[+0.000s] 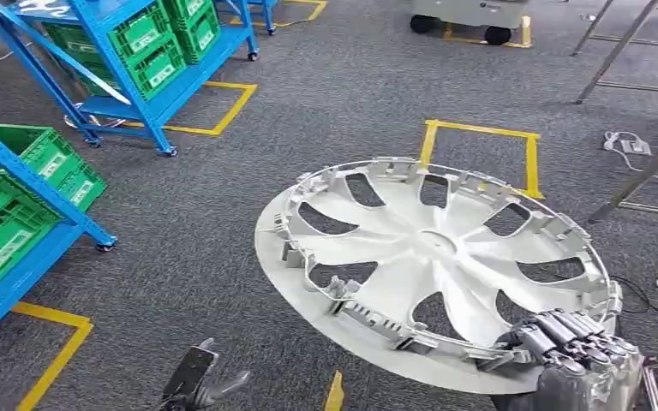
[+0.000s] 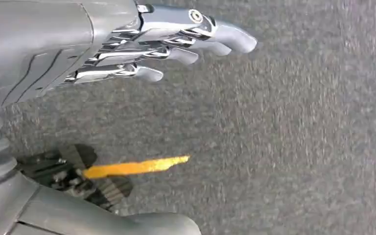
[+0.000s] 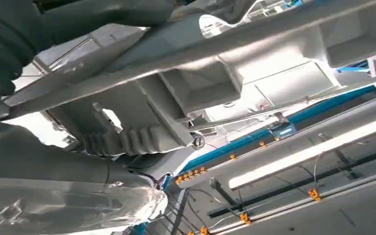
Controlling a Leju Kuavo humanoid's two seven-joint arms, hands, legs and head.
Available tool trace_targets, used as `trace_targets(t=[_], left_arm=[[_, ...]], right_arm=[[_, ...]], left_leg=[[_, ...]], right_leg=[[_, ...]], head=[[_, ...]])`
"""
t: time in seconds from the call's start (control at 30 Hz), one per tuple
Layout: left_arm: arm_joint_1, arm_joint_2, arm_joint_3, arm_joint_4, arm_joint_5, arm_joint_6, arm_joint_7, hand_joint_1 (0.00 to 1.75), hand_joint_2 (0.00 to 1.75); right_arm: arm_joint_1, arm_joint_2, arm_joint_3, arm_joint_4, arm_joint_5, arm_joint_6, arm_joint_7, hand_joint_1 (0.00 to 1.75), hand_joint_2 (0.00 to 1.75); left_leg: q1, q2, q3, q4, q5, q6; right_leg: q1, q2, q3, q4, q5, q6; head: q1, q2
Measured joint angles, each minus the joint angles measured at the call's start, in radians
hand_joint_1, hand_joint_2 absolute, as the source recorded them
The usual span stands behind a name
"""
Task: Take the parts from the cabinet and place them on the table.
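wheel cover (image 1: 435, 257), silver-white with its inner ribbed side up, hangs tilted above the grey carpet (image 1: 308, 111) in the head view, its near rim held in my right hand (image 1: 578, 347), fingers curled over the edge. blue racks (image 1: 150, 81) with green crates (image 1: 158, 47) stand to the left on castors, yellow tape outlines (image 1: 480, 133) mark the carpet, and metal table legs (image 1: 643, 175) rise on the right with cables beside them. the crates' white labels are too small to read. my left hand (image 1: 197, 385) is cut off by the lower edge.

left wrist view: my left hand (image 2: 171, 41) holds nothing, fingers straight and a little apart above the carpet, a yellow strip (image 2: 134, 167) near.

right wrist view: the cover's moulded rim (image 3: 215, 73) lies close against my hand, whose fingers are hard to make out; ceiling lights (image 3: 313, 149) are behind it.
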State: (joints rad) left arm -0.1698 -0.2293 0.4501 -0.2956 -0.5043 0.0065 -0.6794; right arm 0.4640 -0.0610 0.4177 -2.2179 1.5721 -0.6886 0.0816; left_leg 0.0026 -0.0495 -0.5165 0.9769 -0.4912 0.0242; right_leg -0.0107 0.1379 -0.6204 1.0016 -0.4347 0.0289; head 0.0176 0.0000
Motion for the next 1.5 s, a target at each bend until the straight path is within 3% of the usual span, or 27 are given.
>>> trace_targets(t=[0.03,0.07,0.13,0.2,0.23,0.3,0.33,0.37,0.4,0.5,0.57,0.67,0.73,0.8,0.83,0.87,1.0,1.03,1.07,1.1,1.2,1.23,1.3,1.33,1.37,1.4,1.5], left_arm=[[-0.002,-0.001,0.000,0.000,0.000,0.000,0.000,0.00,1.75],[-0.002,-0.002,0.000,0.000,0.000,0.000,0.000,0.00,1.75],[0.004,-0.001,0.000,0.000,0.000,0.000,0.000,0.00,1.75],[0.007,0.001,0.001,0.000,0.000,0.000,0.000,0.00,1.75],[0.006,0.000,0.001,0.000,0.000,0.000,0.000,0.00,1.75],[0.004,-0.001,0.001,0.000,0.000,0.000,0.000,0.00,1.75],[0.003,-0.001,0.001,0.000,0.000,0.000,0.000,0.00,1.75],[0.002,0.000,0.001,0.000,-0.009,0.003,0.004,0.00,1.75],[0.000,-0.001,-0.001,0.000,-0.027,0.013,0.015,0.00,1.75],[-0.004,-0.007,-0.011,0.000,-0.050,0.026,0.040,0.00,1.75],[-0.007,-0.010,-0.016,0.000,-0.055,0.026,0.041,0.00,1.75],[0.003,-0.007,-0.016,0.000,-0.063,0.025,0.040,0.00,1.75],[0.006,-0.005,-0.018,0.001,-0.068,0.024,0.040,0.00,1.75],[0.006,-0.002,-0.019,0.001,-0.071,0.025,0.040,0.00,1.75],[0.006,-0.002,-0.021,0.001,-0.071,0.026,0.040,0.00,1.75],[0.006,0.001,-0.023,0.001,-0.071,0.026,0.040,0.00,1.75],[0.007,0.004,-0.026,0.002,-0.074,0.036,0.040,0.00,1.75],[0.006,0.002,-0.028,0.002,-0.078,0.037,0.039,0.00,1.75],[0.005,0.003,-0.029,0.002,-0.082,0.038,0.039,0.00,1.75],[0.007,0.003,-0.031,0.002,-0.083,0.039,0.039,0.00,1.75],[0.018,0.007,-0.031,0.003,-0.091,0.039,0.040,0.00,1.75],[0.019,0.008,-0.031,0.003,-0.091,0.039,0.040,0.00,1.75],[0.018,0.007,-0.032,0.003,-0.092,0.039,0.040,0.00,1.75],[0.018,0.006,-0.032,0.003,-0.098,0.046,0.040,0.00,1.75],[0.018,0.007,-0.035,0.003,-0.112,0.062,0.039,0.00,1.75],[0.017,0.007,-0.039,0.003,-0.120,0.073,0.037,0.00,1.75],[0.015,0.005,-0.045,0.003,-0.128,0.081,0.037,0.00,1.75]], right_arm=[[0.005,0.000,0.000,0.000,0.000,0.000,0.000,1.75,1.75],[0.000,0.000,0.000,0.000,-0.001,0.000,0.000,1.75,1.75],[-0.005,0.000,0.000,0.000,-0.001,0.000,0.000,1.75,1.75],[-0.004,0.000,0.000,0.000,-0.001,0.000,0.000,1.75,1.75],[-0.003,0.000,0.000,0.000,-0.001,0.000,0.000,1.75,1.75],[-0.002,0.000,0.000,0.000,-0.001,0.000,0.000,1.75,1.75],[-0.003,0.000,0.000,0.000,-0.001,0.000,0.000,1.75,1.75],[-0.006,0.000,0.000,0.000,-0.001,0.000,-0.004,1.75,1.75],[0.006,0.002,-0.006,-0.010,-0.002,0.000,-0.015,1.75,1.75],[0.059,0.030,-0.053,-0.061,-0.002,0.000,-0.040,1.75,1.75],[0.072,0.044,-0.070,-0.087,-0.002,0.000,-0.049,1.75,1.75],[0.085,0.060,-0.087,-0.109,-0.002,0.000,-0.055,1.75,1.75],[0.093,0.070,-0.094,-0.119,-0.002,0.000,-0.058,1.75,1.75],[0.100,0.082,-0.102,-0.129,-0.002,0.000,-0.064,1.75,1.75],[0.101,0.085,-0.104,-0.134,-0.002,0.000,-0.067,1.75,1.75],[0.101,0.089,-0.108,-0.137,-0.002,0.000,-0.069,1.75,1.75],[0.115,0.103,-0.116,-0.155,0.000,0.000,-0.072,1.75,1.75],[0.119,0.106,-0.118,-0.158,0.000,0.000,-0.073,1.75,1.75],[0.121,0.108,-0.121,-0.161,0.000,0.000,-0.075,1.75,1.75],[0.121,0.110,-0.126,-0.164,-0.001,0.000,-0.079,1.75,1.75],[0.132,0.115,-0.135,-0.168,-0.002,0.000,-0.088,1.75,1.75],[0.135,0.117,-0.136,-0.168,-0.002,0.000,-0.087,1.75,1.75],[0.138,0.119,-0.138,-0.169,-0.002,0.000,-0.089,1.75,1.75],[0.141,0.119,-0.140,-0.171,-0.002,0.000,-0.090,1.75,1.75],[0.145,0.122,-0.143,-0.174,-0.002,0.000,-0.091,1.75,1.75],[0.147,0.126,-0.147,-0.175,-0.002,0.000,-0.095,1.75,1.75],[0.162,0.140,-0.161,-0.185,-0.002,0.000,-0.108,1.75,1.75]], left_leg=[[0.001,0.017,0.002,-0.005,0.006,0.002],[0.000,0.026,-0.001,-0.005,0.007,0.007],[-0.004,0.058,-0.004,-0.004,0.007,0.008],[-0.006,0.089,-0.007,-0.004,0.007,0.007],[-0.006,0.103,-0.006,-0.004,0.006,0.007],[-0.006,0.127,-0.003,-0.004,0.003,0.002],[-0.008,0.135,0.000,-0.002,0.001,-0.002],[-0.017,0.144,-0.001,0.001,-0.003,-0.008],[-0.019,0.150,-0.001,0.005,-0.004,-0.012],[-0.016,0.170,0.000,0.007,-0.008,-0.024],[-0.008,0.081,-0.019,0.060,-0.060,-0.038],[-0.005,0.057,-0.125,0.296,-0.166,-0.039],[-0.005,0.056,-0.138,0.312,-0.140,-0.035],[-0.005,0.043,-0.080,0.178,-0.049,-0.026],[-0.005,0.016,-0.043,0.098,-0.008,-0.021],[-0.003,-0.041,-0.023,0.048,0.002,-0.016],[-0.005,-0.014,-0.014,0.017,-0.003,-0.010],[0.003,0.000,-0.013,0.005,0.005,-0.002],[0.001,0.015,-0.011,0.002,0.008,0.003],[0.000,0.029,-0.013,0.002,0.008,0.005],[-0.004,0.077,-0.017,0.004,0.007,0.006],[-0.004,0.091,-0.017,0.004,0.007,0.005],[-0.003,0.119,-0.016,0.004,0.004,0.001],[-0.003,0.131,-0.012,0.004,0.002,-0.002],[-0.007,0.138,-0.009,0.006,-0.001,-0.008],[-0.014,0.147,-0.010,0.012,-0.007,-0.016],[-0.014,0.172,-0.005,0.011,-0.004,-0.024]], right_leg=[[0.003,-0.062,-0.013,0.022,-0.019,-0.002],[0.004,-0.102,-0.037,0.075,-0.057,0.003],[0.000,-0.127,-0.108,0.234,-0.135,0.012],[-0.003,-0.132,-0.138,0.311,-0.154,0.019],[-0.003,-0.135,-0.114,0.279,-0.130,0.021],[-0.003,-0.156,-0.007,0.103,-0.054,0.019],[-0.002,-0.193,0.043,0.022,-0.038,0.018],[0.011,-0.223,0.060,-0.004,-0.055,0.011],[0.007,-0.204,0.057,-0.004,-0.048,-0.004],[0.007,-0.179,0.051,-0.003,-0.045,-0.020],[0.002,-0.157,0.049,-0.005,-0.039,-0.032],[0.004,-0.116,0.045,-0.005,-0.035,-0.039],[0.005,-0.087,0.045,-0.005,-0.034,-0.040],[0.006,-0.058,0.046,-0.003,-0.033,-0.039],[0.005,-0.046,0.047,-0.002,-0.032,-0.037],[0.006,-0.036,0.043,-0.001,-0.030,-0.034],[-0.001,0.009,0.022,-0.001,-0.017,-0.006],[-0.001,0.000,0.011,0.004,-0.021,-0.005],[0.005,-0.067,-0.001,0.034,-0.047,-0.004],[0.005,-0.106,-0.033,0.102,-0.089,0.001],[0.000,-0.130,-0.125,0.310,-0.178,0.012],[-0.001,-0.132,-0.124,0.311,-0.169,0.015],[-0.003,-0.147,-0.047,0.182,-0.099,0.018],[-0.004,-0.169,0.014,0.081,-0.061,0.018],[-0.001,-0.224,0.054,0.007,-0.063,0.020],[0.002,-0.212,0.065,0.001,-0.061,0.005],[0.006,-0.181,0.055,0.006,-0.058,-0.009]], head=[[0.001,0.000],[0.007,0.000],[0.010,0.000],[0.010,0.000],[0.010,0.000],[0.010,0.000],[0.011,0.000],[0.012,0.000],[0.007,0.000],[0.010,0.000],[0.007,0.000],[0.007,0.000],[0.008,0.000],[0.008,0.000],[0.007,0.000],[0.008,0.000],[0.008,0.000],[0.010,0.000],[0.011,0.000],[0.016,0.000],[0.017,0.000],[0.016,0.000],[0.017,0.000],[0.016,0.000],[0.018,0.000],[0.016,0.000],[0.015,0.000]])
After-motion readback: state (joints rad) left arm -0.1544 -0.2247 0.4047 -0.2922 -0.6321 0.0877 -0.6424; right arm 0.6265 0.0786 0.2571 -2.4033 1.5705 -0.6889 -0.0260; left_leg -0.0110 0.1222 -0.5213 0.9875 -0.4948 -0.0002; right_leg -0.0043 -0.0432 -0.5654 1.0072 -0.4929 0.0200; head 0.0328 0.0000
